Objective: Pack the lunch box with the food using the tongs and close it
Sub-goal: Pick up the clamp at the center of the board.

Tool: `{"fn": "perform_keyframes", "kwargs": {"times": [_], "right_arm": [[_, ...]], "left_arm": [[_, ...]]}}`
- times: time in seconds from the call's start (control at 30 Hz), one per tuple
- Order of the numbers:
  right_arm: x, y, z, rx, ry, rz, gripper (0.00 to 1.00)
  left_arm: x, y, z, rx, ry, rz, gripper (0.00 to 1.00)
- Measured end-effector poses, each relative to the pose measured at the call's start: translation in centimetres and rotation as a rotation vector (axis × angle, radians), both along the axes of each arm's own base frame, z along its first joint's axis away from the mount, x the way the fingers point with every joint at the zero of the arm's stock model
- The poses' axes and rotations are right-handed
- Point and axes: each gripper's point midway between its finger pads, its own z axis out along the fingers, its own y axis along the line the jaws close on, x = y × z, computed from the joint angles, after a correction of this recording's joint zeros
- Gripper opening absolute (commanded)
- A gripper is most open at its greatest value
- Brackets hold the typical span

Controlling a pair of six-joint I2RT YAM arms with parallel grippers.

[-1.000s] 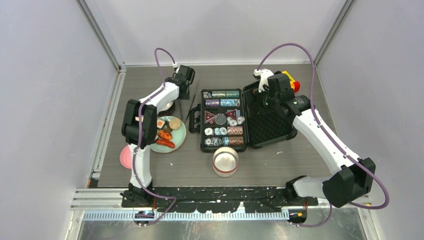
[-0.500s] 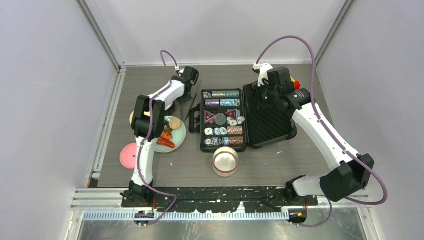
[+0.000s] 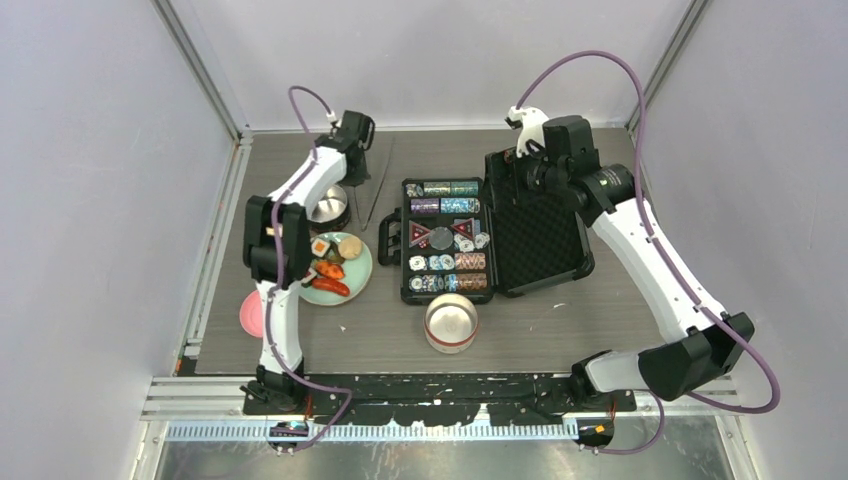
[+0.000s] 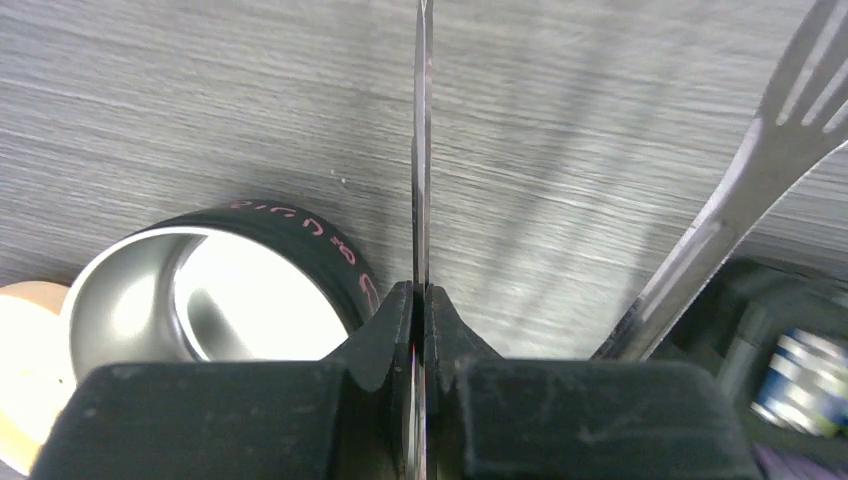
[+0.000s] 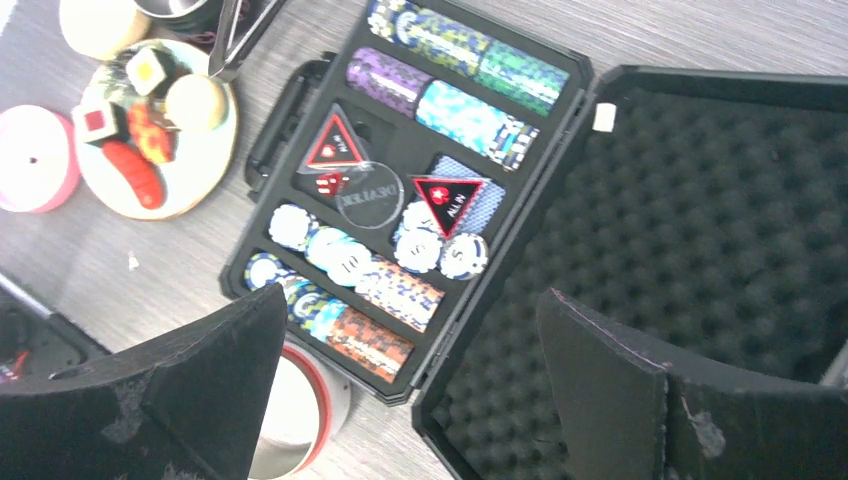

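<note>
My left gripper is at the back left, shut on one thin grey arm of the tongs, seen edge-on. The other arm angles off to the right and ends in a fork-like tip. The open steel tub of the lunch box is just left of my fingers. The pale tub stands open at the front. The food lies on a green plate: sausages, a biscuit and a dark block. My right gripper hangs open over the chip case.
An open black poker chip case fills the table's middle, with its foam lid laid open to the right. A pink lid lies at the front left. A cream lid lies beside the steel tub.
My left gripper has closed on the tongs and shifted slightly back. The right gripper has moved slightly toward the back, still open.
</note>
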Motion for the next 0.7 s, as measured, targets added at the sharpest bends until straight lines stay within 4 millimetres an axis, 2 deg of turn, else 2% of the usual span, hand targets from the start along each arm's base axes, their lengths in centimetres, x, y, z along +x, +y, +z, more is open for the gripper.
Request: {"fn": "perform_keyframes", "kwargs": {"times": [0.1, 0.2, 0.3, 0.37, 0.5, 0.6, 0.7], "right_arm": [[-0.5, 0.8, 1.0, 0.038, 0.0, 0.039, 0.99], [-1.2, 1.6, 2.3, 0.078, -0.002, 0.088, 0.99], [-1.9, 2.5, 4.3, 0.13, -0.019, 0.138, 0.99], [-2.7, 3.3, 6.1, 0.186, -0.034, 0.18, 0.99], [-4.7, 5.1, 9.7, 0.32, -0.041, 0.276, 0.97], [-5.9, 6.3, 12.3, 0.42, -0.047, 0.343, 0.97], [-7.3, 7.4, 14.6, 0.531, -0.046, 0.415, 0.96]], "left_arm": [[-0.1, -0.6, 4.4, -0.084, -0.066, -0.036, 0.0], [-0.7, -1.9, 10.5, -0.206, -0.163, -0.112, 0.0], [-2.8, -4.3, 17.1, -0.369, -0.265, -0.241, 0.0], [-5.5, -6.3, 22.0, -0.496, -0.341, -0.368, 0.0], [-11.3, -9.3, 29.0, -0.707, -0.45, -0.573, 0.0], [-15.6, -10.9, 32.5, -0.854, -0.482, -0.696, 0.0], [-18.5, -11.9, 34.1, -0.972, -0.48, -0.775, 0.0]]}}
